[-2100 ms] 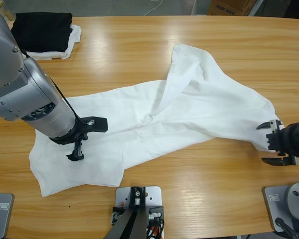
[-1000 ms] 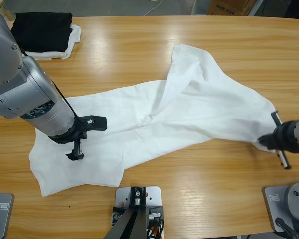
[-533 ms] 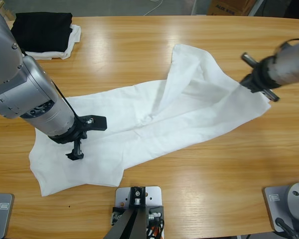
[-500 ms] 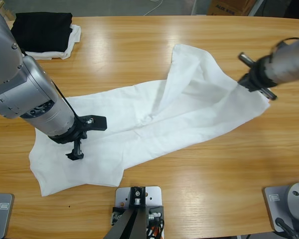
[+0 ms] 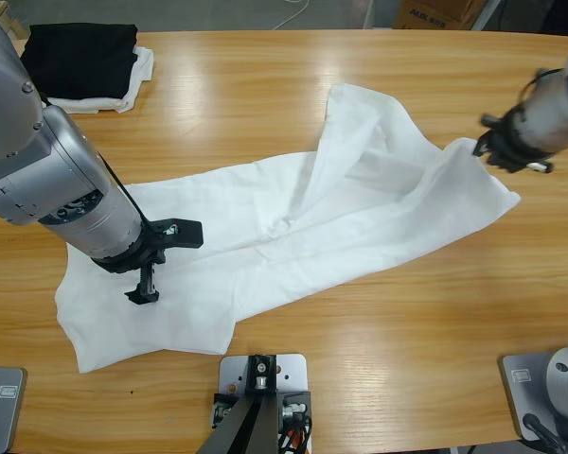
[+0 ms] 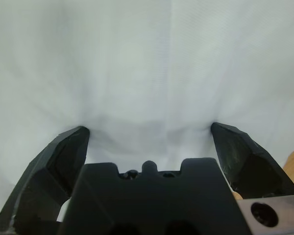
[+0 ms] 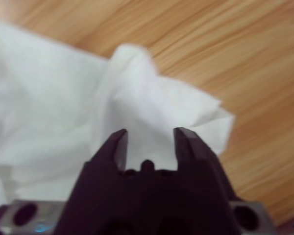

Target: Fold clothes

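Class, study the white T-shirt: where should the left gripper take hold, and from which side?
Judging by its pose, grip the T-shirt at the bottom-left corner lying flat near the left gripper, coming in from the table's left edge, where the hem is exposed.

White T-shirt [image 5: 293, 227] spread across wooden table [image 5: 265, 95], right gripper [image 5: 483, 147] open near its edge, left gripper [image 5: 161, 260] over its other end

The left pincer [image 5: 161, 260] points down with jaws spread wide; the right pincer [image 5: 483, 148] is open, its arm reaching in from the side.

T-shirt [image 5: 293, 227] across table [image 5: 265, 85] middle; folded garments [image 5: 80, 61] far-left corner, well apart.
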{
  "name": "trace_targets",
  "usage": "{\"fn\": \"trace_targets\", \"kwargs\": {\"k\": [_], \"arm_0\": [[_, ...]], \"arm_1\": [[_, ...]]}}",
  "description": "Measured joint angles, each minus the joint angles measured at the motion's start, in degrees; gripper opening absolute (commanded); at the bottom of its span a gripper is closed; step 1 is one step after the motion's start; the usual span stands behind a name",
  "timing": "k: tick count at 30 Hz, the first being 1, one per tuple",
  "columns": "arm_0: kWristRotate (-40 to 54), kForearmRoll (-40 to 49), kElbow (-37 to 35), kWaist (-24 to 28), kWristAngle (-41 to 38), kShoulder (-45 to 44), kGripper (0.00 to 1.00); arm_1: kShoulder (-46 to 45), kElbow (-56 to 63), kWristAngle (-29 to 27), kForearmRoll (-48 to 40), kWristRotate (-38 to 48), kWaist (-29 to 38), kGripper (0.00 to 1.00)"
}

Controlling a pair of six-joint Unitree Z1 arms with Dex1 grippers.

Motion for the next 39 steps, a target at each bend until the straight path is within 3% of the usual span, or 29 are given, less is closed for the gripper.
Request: {"fn": "trace_targets", "kwargs": {"k": [5, 6, 9, 12, 22, 23, 24, 25, 30, 32, 39], "arm_0": [[0.00, 0.00, 0.00, 0.00, 0.00, 0.00, 0.950], [0.00, 0.00, 0.00, 0.00, 0.00, 0.00, 0.950], [0.00, 0.00, 0.00, 0.00, 0.00, 0.00, 0.950], [0.00, 0.00, 0.00, 0.00, 0.00, 0.00, 0.950], [0.00, 0.00, 0.00, 0.00, -0.01, 0.00, 0.950], [0.00, 0.00, 0.00, 0.00, -0.01, 0.00, 0.950], [0.00, 0.00, 0.00, 0.00, -0.01, 0.00, 0.950], [0.00, 0.00, 0.00, 0.00, -0.01, 0.00, 0.950], [0.00, 0.00, 0.00, 0.10, -0.19, 0.07, 0.950], [0.00, 0.00, -0.01, 0.34, -0.56, 0.07, 0.950], [-0.01, 0.00, -0.01, 0.56, -0.67, 0.08, 0.950]], "arm_1": [[-1.23, 0.54, 0.69, -1.59, -1.68, -3.38, 0.994], [-1.59, 0.81, 1.25, -1.77, -2.35, -4.00, 0.938], [-2.35, 2.99, 3.78, -2.60, -3.53, -5.98, 0.254], [-2.58, 4.11, 6.84, -4.92, -5.86, -6.74, 0.000], [-2.39, 1.83, 25.79, -19.09, -27.91, -9.23, 0.000], [-0.51, -0.15, 28.00, -19.53, -29.77, -9.87, 0.095], [1.80, -1.90, 29.51, -19.80, -31.25, -10.38, 0.415], [4.08, -3.20, 30.27, -19.98, -32.36, -10.69, 0.462], [11.49, -5.20, 27.64, -21.86, -44.66, -11.37, 0.462], [12.92, -5.22, 27.53, -22.82, -49.18, -13.00, 0.525], [16.55, -5.43, 31.23, -26.94, -55.75, -17.90, 0.591]]}}
